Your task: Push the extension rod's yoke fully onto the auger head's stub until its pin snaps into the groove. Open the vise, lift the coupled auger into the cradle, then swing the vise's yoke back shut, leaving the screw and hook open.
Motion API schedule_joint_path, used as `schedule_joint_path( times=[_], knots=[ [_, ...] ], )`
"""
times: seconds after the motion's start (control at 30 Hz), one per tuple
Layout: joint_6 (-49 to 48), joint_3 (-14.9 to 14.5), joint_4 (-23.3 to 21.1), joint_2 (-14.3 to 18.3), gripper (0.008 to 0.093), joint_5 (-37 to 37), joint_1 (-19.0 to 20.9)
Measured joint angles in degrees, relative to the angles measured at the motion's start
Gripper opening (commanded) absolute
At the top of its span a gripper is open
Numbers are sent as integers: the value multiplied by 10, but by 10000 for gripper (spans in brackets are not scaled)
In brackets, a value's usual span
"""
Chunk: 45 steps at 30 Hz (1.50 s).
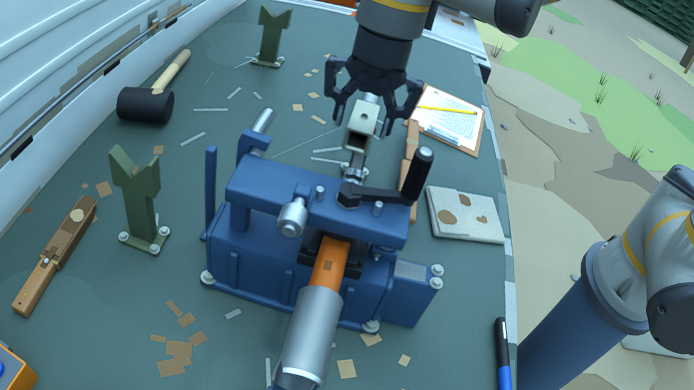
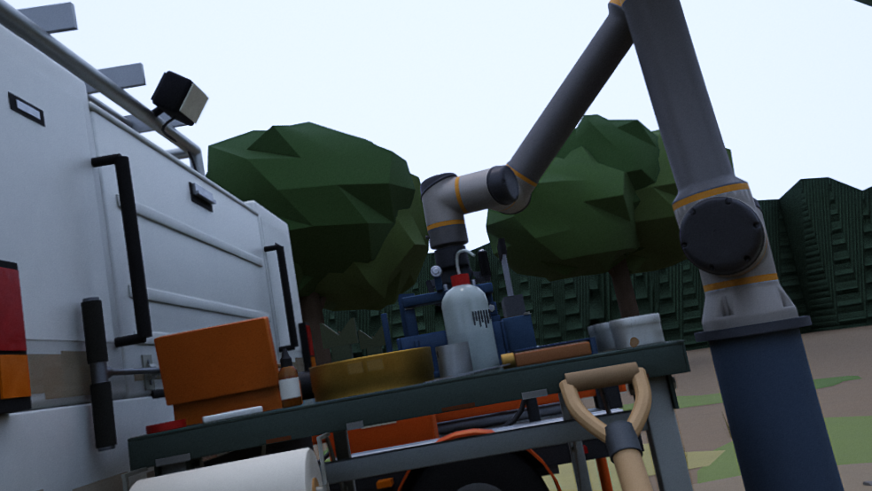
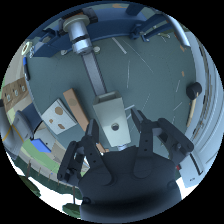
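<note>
The extension rod's pale square yoke (image 1: 361, 126) (image 3: 113, 117) sits between my fingers, its open socket facing the vise and a pin hole on its top face. My gripper (image 1: 364, 121) (image 3: 115, 124) straddles the yoke from above and is open, holding nothing. Ahead of the socket, the auger head's grooved silver stub (image 1: 355, 171) (image 3: 80, 41) sticks out of the blue vise (image 1: 314, 235). The vise's yoke bar lies closed over the orange auger shaft (image 1: 327, 265), with the black crank handle (image 1: 416, 172) at its right end. Two green V-shaped cradle posts (image 1: 137, 200) (image 1: 272, 35) stand to the left.
Behind the vise lie a clipboard (image 1: 450, 122), a wooden strip and a stained pad (image 1: 466, 214). A black mallet (image 1: 147, 100) lies far left near the white truck wall. A wood block (image 1: 52, 255) lies front left, and the table's edge runs along the right.
</note>
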Motion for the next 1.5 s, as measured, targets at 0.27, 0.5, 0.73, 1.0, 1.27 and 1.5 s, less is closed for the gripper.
schedule_joint_path(
  times=[0.27, 0.5, 0.73, 1.0, 1.27, 1.5],
  knots=[
    [0, 0, 0, 0, 610, 0, 0],
    [0, 0, 0, 0, 470, 0, 0],
    [0, 0, 0, 0, 330, 0, 0],
    [0, 0, 0, 0, 170, 0, 0],
    [0, 0, 0, 0, 80, 0, 0],
    [0, 0, 0, 0, 80, 0, 0]
  ],
)
